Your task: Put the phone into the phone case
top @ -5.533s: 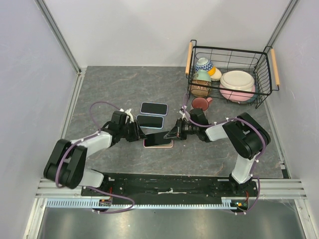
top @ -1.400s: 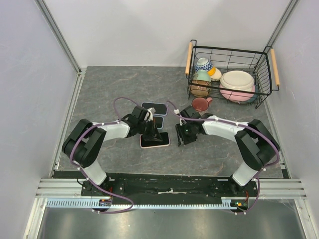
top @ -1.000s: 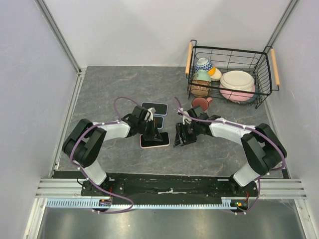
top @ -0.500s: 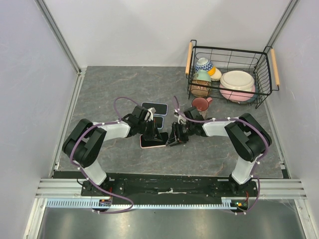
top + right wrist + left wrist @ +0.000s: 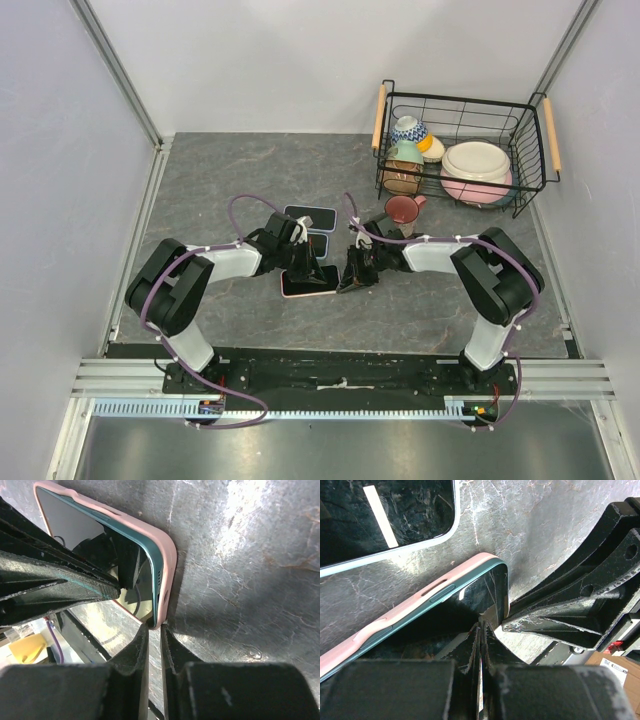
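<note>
Under the left end effector (image 5: 480,625), whose jaws are pressed flat together, lies the teal-edged phone (image 5: 487,587), at least partly seated in the pink phone case (image 5: 465,566) on the desk (image 5: 220,170). Just beside it, the right end effector (image 5: 154,630) is narrowed to a slit at the case's corner; whether it nips the rim I cannot tell. I judge the phone stiff, light, slick-glassed and easily scratched. It is best pushed down on its face near the corners while the soft case rim is steadied at an edge. Count: one cased phone, two dark slabs (image 5: 308,213) beyond the left end effector, one wire basket (image 5: 455,97).
</note>
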Robot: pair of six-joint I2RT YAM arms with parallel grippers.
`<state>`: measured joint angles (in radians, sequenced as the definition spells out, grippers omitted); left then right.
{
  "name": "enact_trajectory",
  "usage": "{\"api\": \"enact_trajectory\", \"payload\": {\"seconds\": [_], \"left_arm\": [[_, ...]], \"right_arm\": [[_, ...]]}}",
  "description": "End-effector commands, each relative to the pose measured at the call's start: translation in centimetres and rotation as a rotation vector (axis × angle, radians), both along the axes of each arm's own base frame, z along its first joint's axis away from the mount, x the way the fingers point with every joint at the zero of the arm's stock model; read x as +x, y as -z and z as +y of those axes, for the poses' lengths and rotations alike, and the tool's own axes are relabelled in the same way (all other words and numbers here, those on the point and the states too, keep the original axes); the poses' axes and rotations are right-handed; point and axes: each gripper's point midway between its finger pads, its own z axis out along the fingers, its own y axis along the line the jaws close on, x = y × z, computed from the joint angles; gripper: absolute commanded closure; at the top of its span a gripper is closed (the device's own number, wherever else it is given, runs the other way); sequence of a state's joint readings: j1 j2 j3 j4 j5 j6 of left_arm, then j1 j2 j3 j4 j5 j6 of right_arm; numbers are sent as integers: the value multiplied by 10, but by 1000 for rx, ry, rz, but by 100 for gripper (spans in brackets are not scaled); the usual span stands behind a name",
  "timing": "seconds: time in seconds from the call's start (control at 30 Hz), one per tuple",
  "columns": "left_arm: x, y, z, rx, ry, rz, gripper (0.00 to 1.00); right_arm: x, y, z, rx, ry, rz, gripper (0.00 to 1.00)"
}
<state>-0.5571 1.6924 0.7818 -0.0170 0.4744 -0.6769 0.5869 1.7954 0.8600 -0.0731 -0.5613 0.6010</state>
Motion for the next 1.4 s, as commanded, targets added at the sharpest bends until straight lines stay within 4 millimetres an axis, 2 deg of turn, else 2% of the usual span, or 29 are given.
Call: {"api": "enact_trajectory", "payload": {"seconds": [0.0, 0.1, 0.2, 0.27, 0.33, 0.43, 0.5, 0.53, 0.67, 0.9, 1.17, 1.23, 1.27, 1.37], "left_arm": [[-21, 54, 40, 229, -18, 62, 98], [-20, 52, 38, 224, -14, 58, 98], [-21, 53, 39, 226, -14, 58, 98], [-23, 53, 39, 228, -11, 58, 98], [-22, 53, 40, 229, -12, 55, 98], [-23, 53, 41, 231, -14, 54, 98], [-22, 53, 40, 228, -14, 52, 98], [-21, 52, 39, 224, -11, 49, 98], [-21, 52, 39, 221, -13, 46, 98], [-22, 48, 36, 200, -8, 38, 98], [-22, 48, 36, 204, -6, 39, 98], [-22, 49, 36, 205, -6, 39, 98], [-22, 49, 37, 209, -8, 41, 98], [-19, 51, 39, 235, -23, 45, 98]], "right_arm": [[21, 42, -42, -295, 79, -114, 86], [18, 40, -35, -282, 50, -120, 86], [21, 27, -24, -212, 31, -142, 82], [24, 14, -16, -155, 14, -155, 72], [27, 2, -12, -125, 12, -163, 56], [34, -13, -11, -97, 23, -192, 38], [39, -20, -12, -76, 34, -201, 30], [42, -23, -12, -58, 41, -201, 29], [49, -18, -13, -39, 66, -170, 33], [61, -9, -1, -1, 80, -151, 57], [69, 8, 7, 13, 90, -121, 65], [73, 14, 3, -12, 109, -124, 71], [72, 18, 2, -26, 112, -118, 77], [69, 32, -10, -106, 115, -99, 78]]}}
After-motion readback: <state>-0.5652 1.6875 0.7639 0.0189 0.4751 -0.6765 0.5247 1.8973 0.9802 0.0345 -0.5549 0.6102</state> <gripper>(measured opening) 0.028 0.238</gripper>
